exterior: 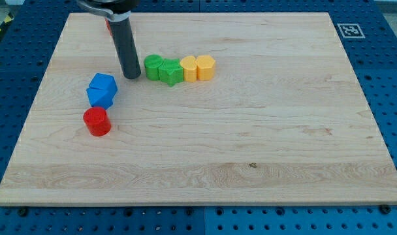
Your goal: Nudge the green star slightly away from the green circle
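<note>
The green circle (153, 66) and the green star (170, 71) sit side by side and touching, in the upper middle of the board, with the star to the circle's right. My tip (130, 76) stands just left of the green circle, a small gap between them. The dark rod rises from it toward the view's top.
Two yellow blocks (189, 68) (206, 67) continue the row to the star's right, touching. Two blue blocks (102, 90) and a red cylinder (96, 121) sit lower left. A red block (108, 25) is partly hidden behind the rod. The wooden board (251, 130) lies on a blue pegboard.
</note>
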